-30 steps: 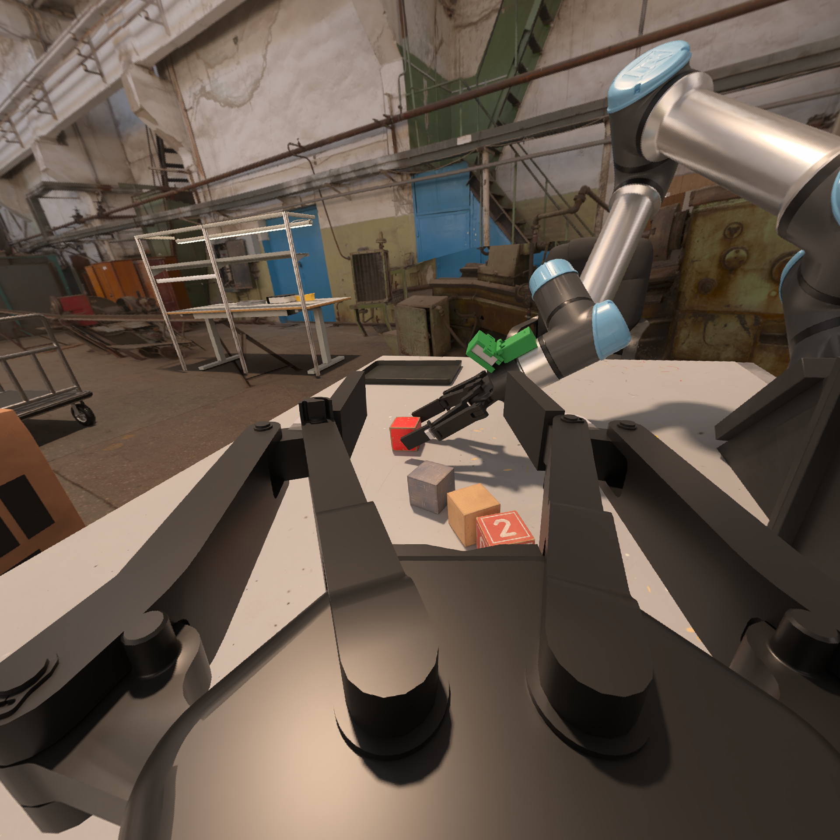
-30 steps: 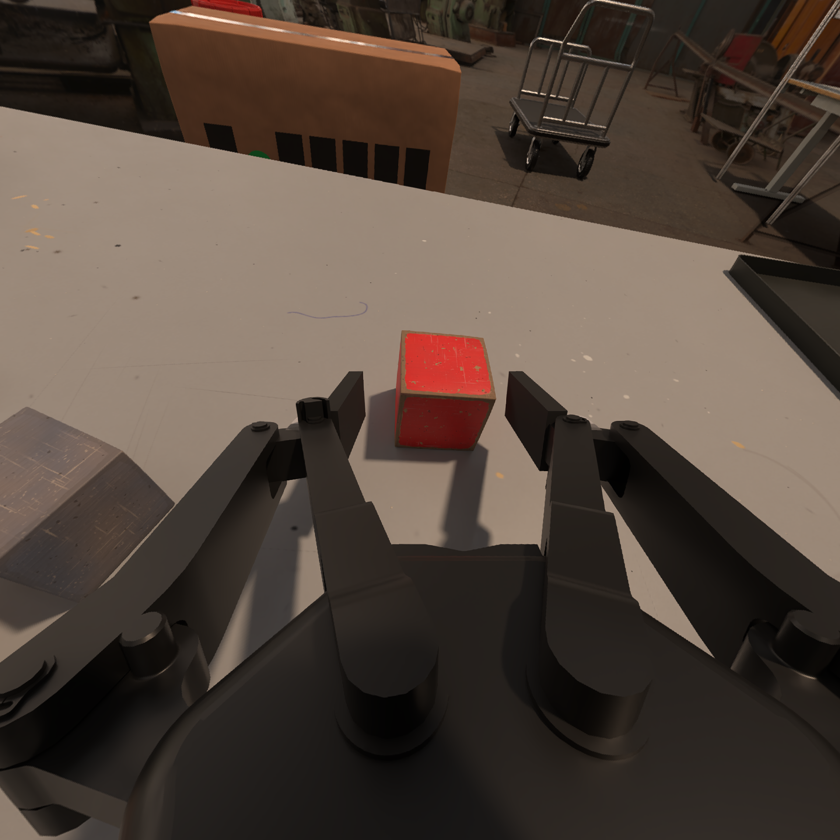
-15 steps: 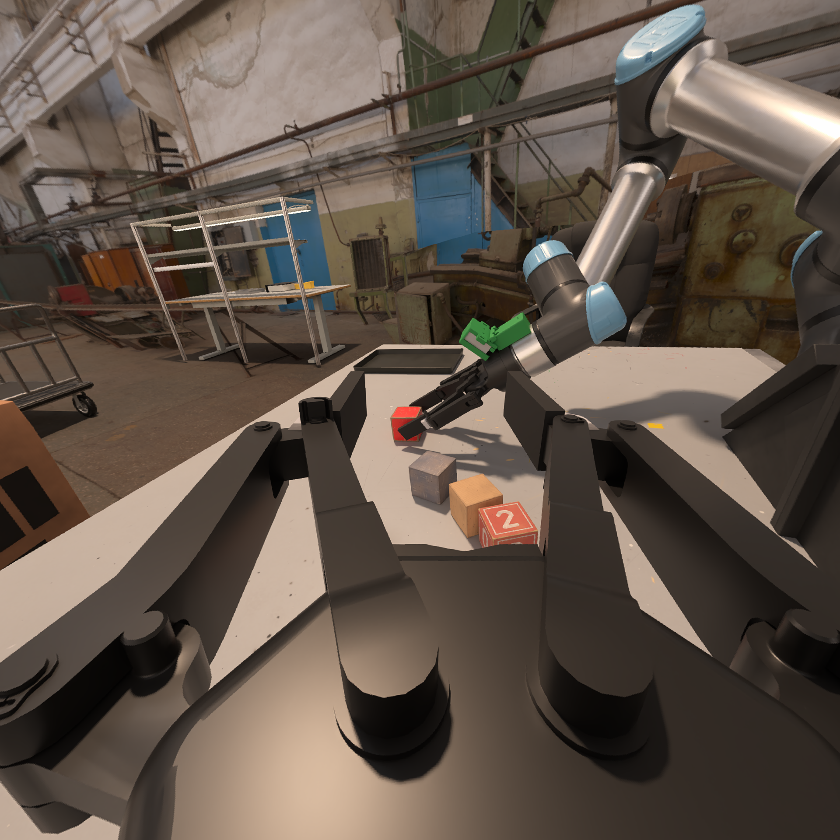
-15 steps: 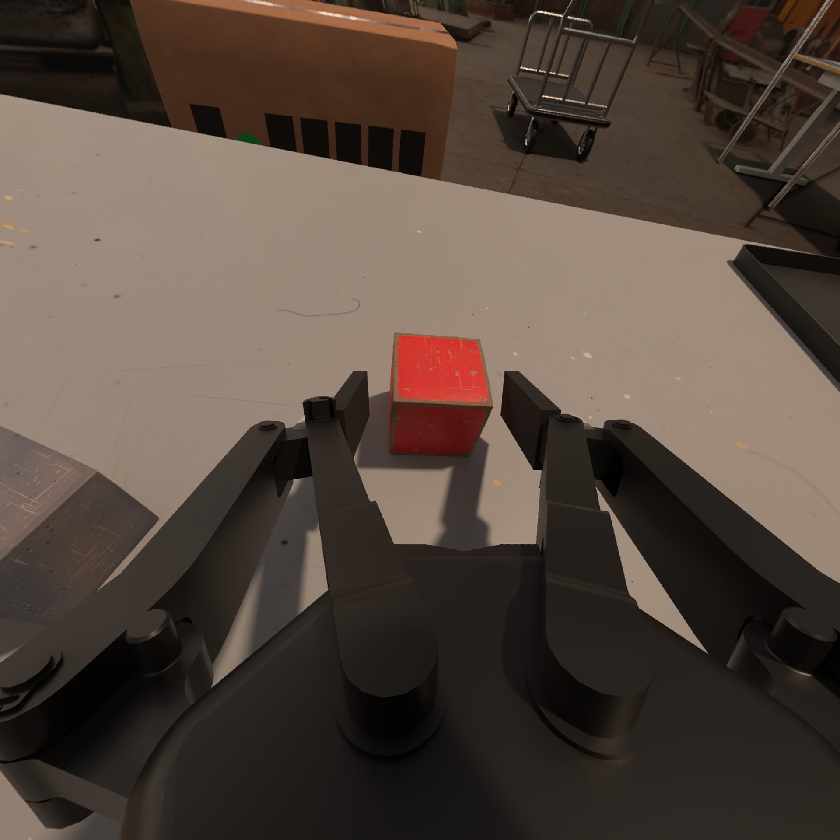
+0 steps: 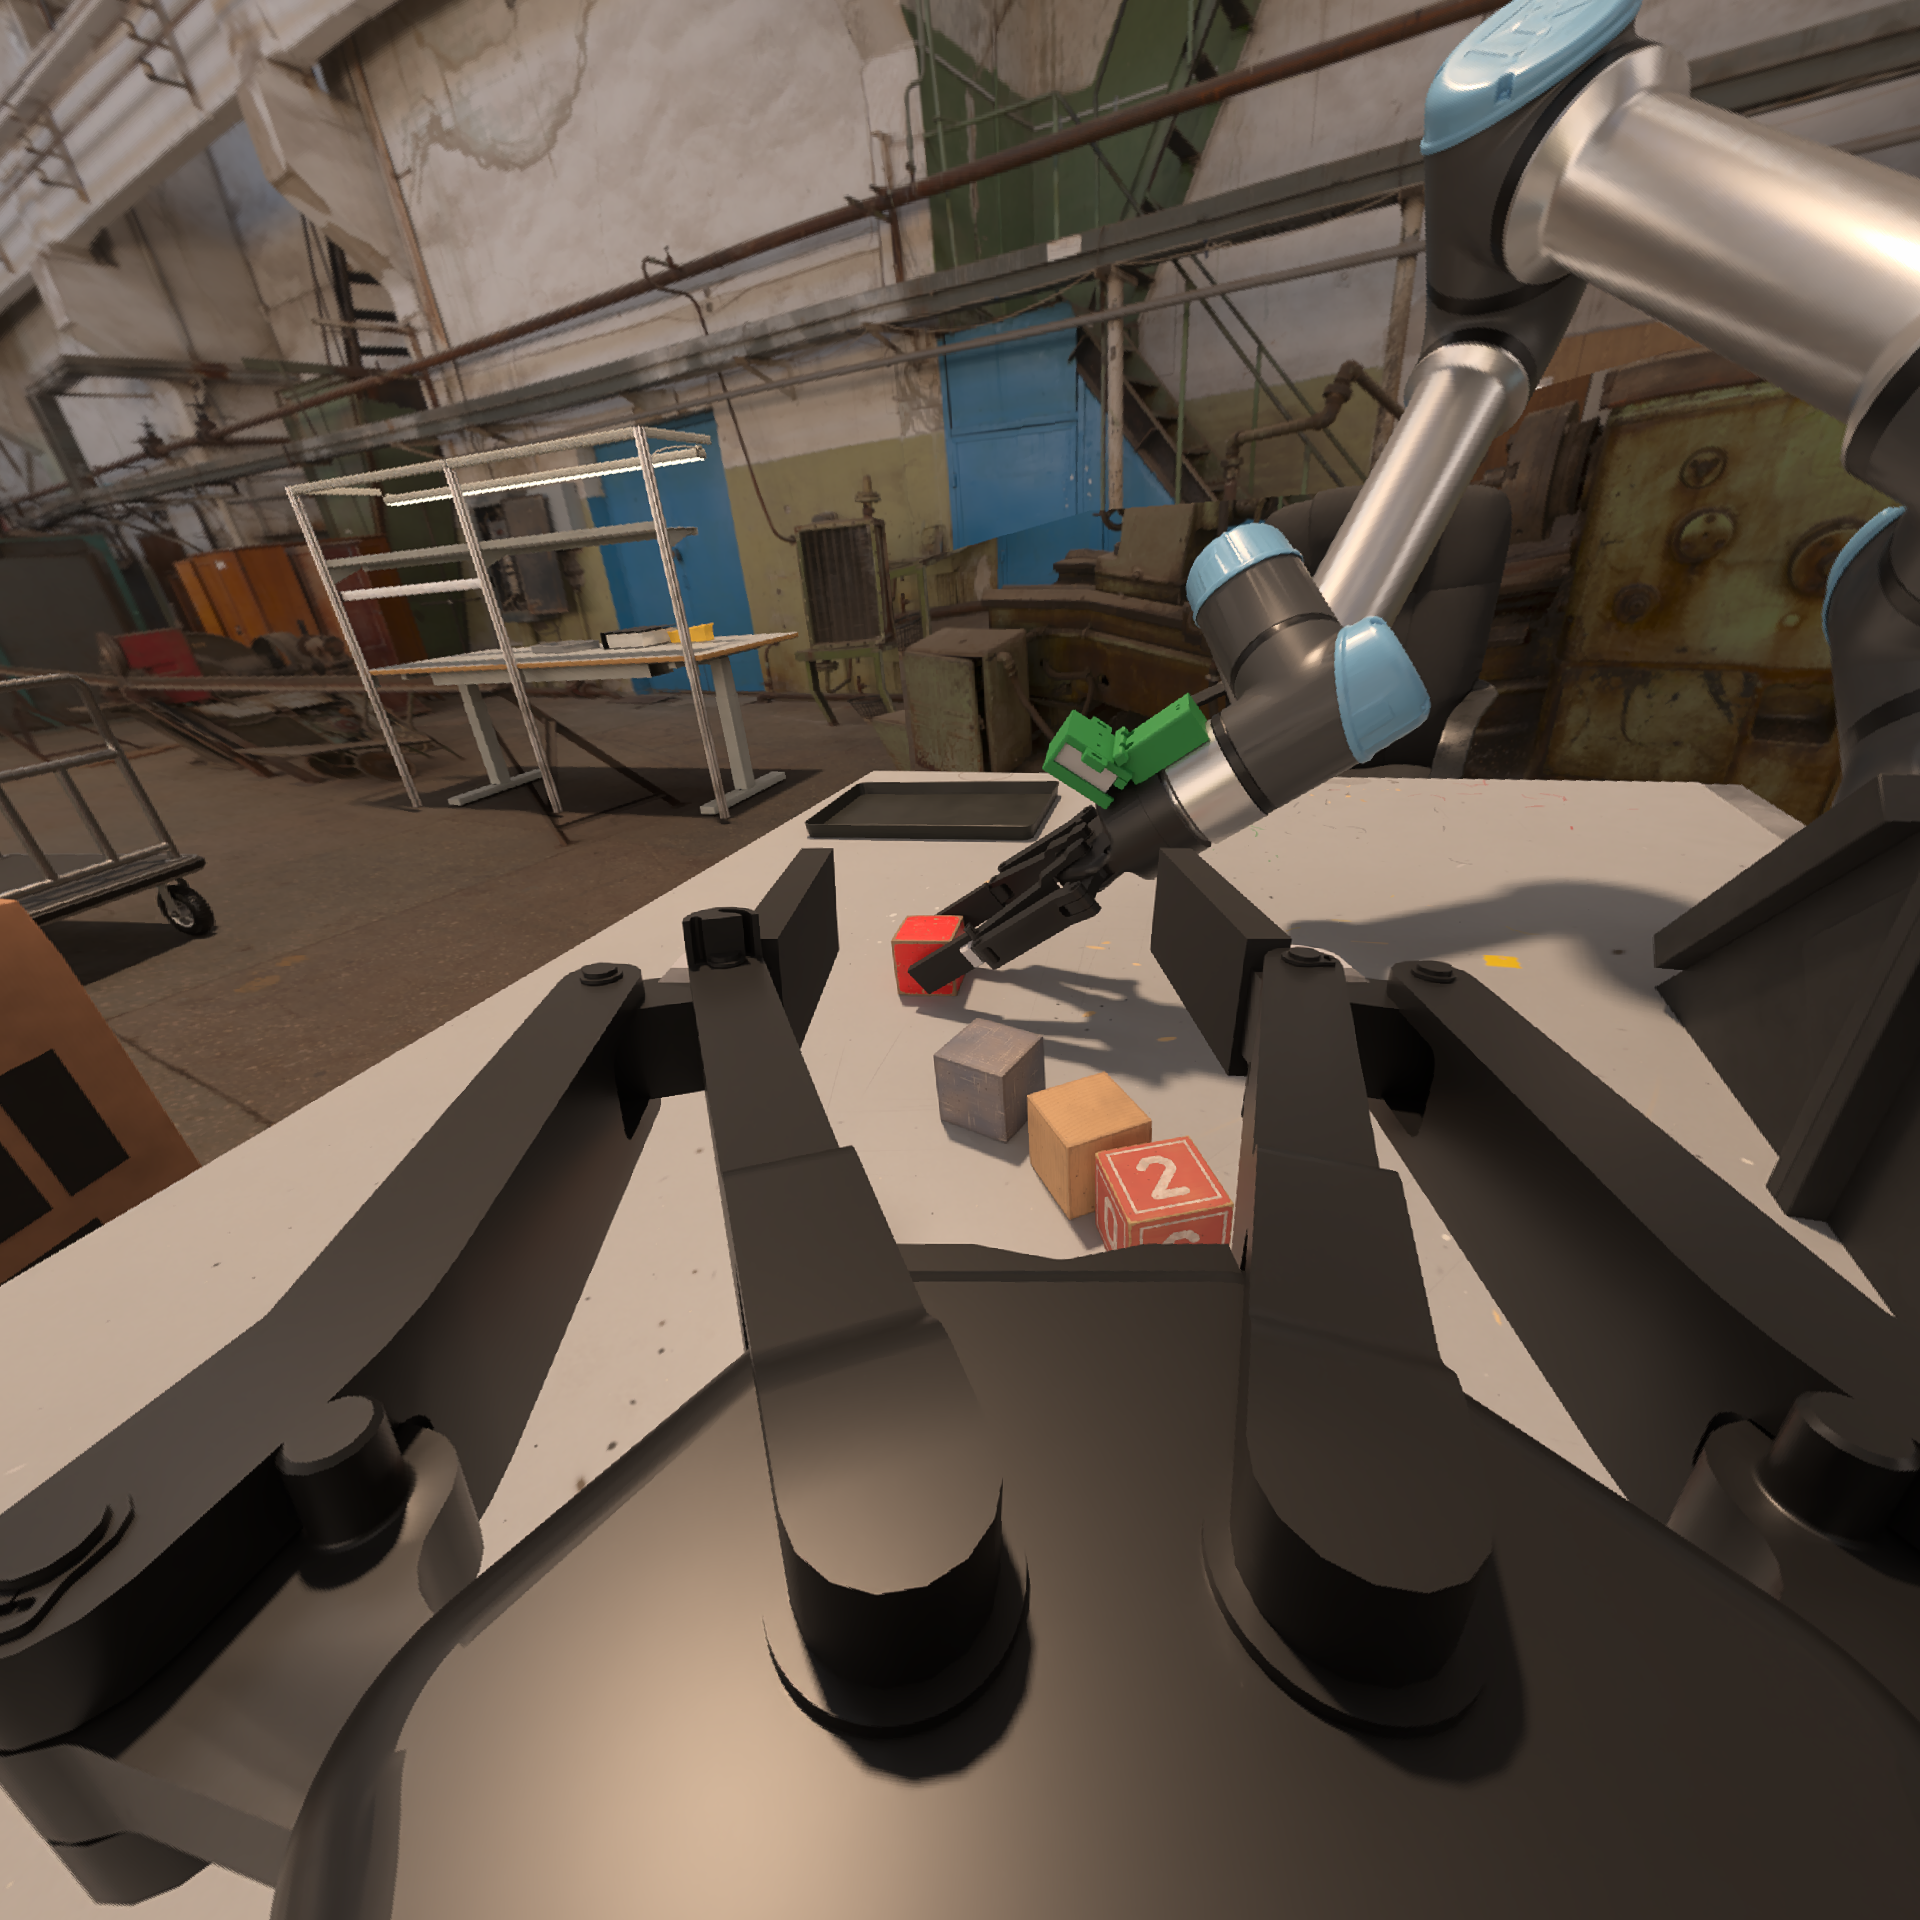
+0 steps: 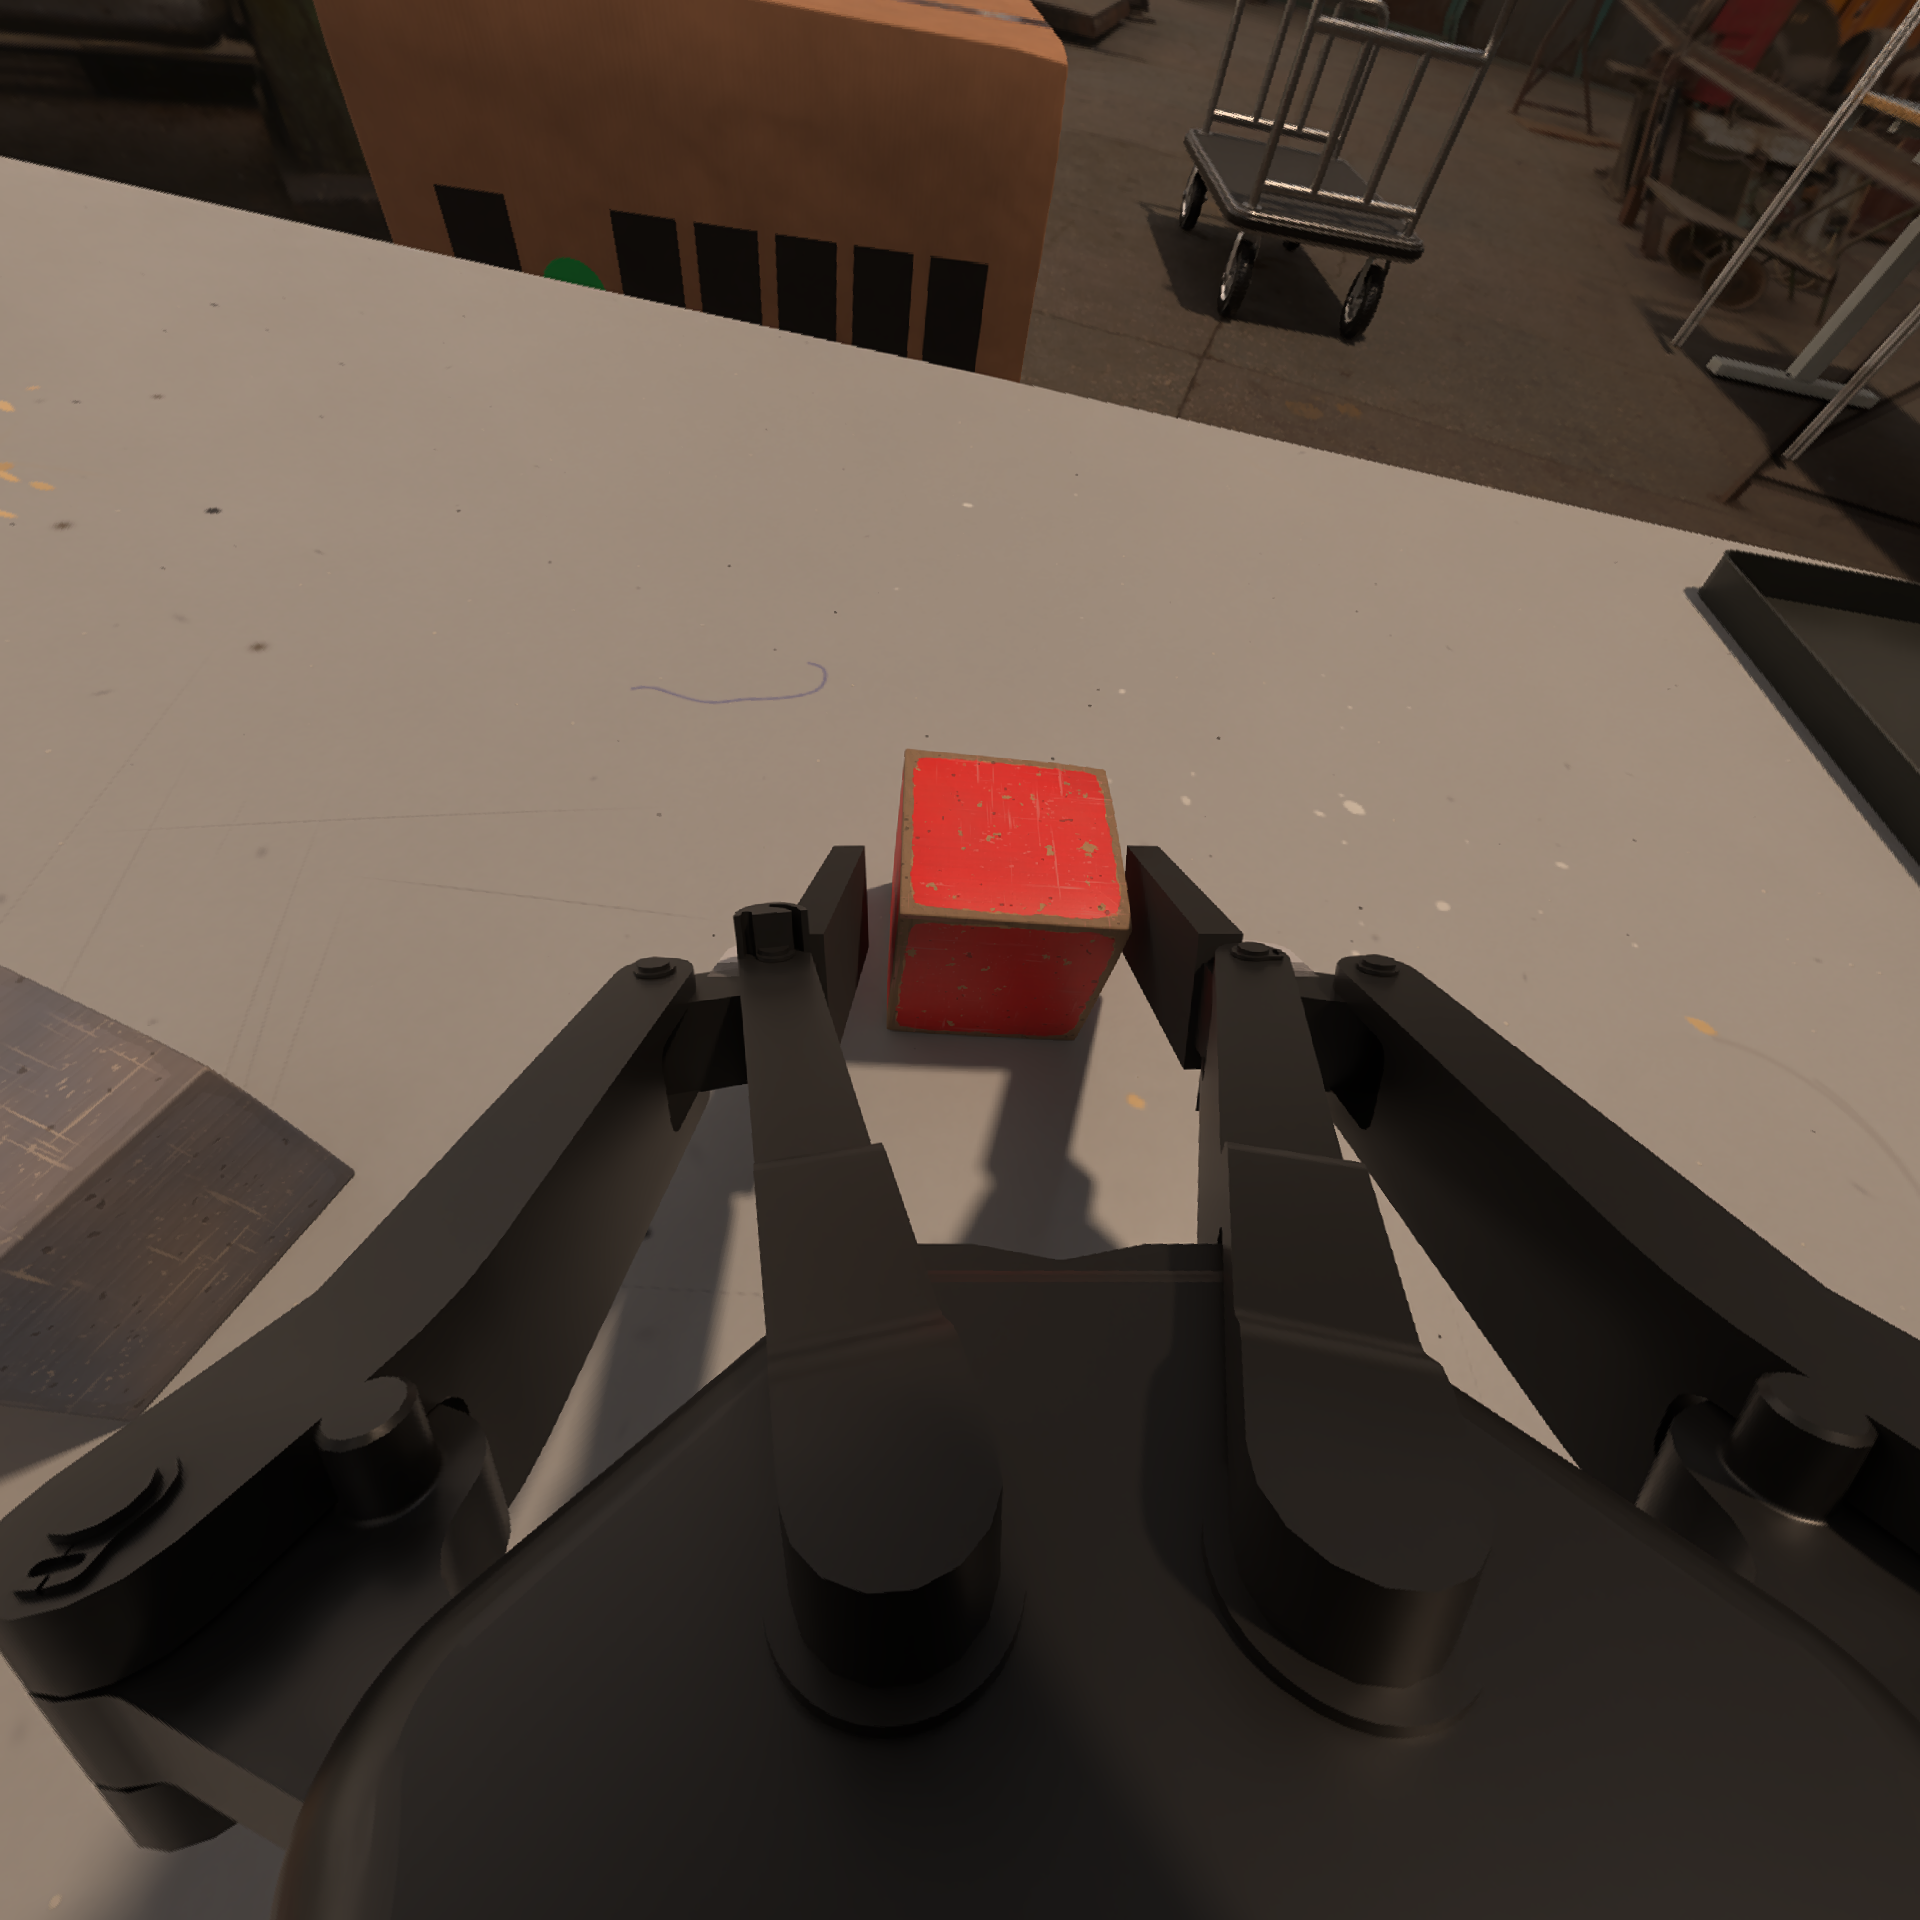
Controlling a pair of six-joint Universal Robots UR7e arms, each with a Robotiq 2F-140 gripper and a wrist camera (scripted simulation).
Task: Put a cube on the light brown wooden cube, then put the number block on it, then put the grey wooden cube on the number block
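Right gripper (image 6: 995, 914) fingers spread, red cube (image 6: 1006, 894) between them, small gaps both sides, not pinched yet. I close evenly, keep cube centred, then lift. Left gripper (image 5: 997, 940) spread, empty.

Number block (image 5: 1164, 1190), 5 o'clock of left wrist view centre: white figure on the red top face, and partly hidden white marks on its side faces. Blue joint cap (image 5: 1517, 52), 1 o'clock: faint lettering. Cardboard box (image 6: 727, 177), 11 o'clock in right wrist view: black bars, green dot, no legible wording.
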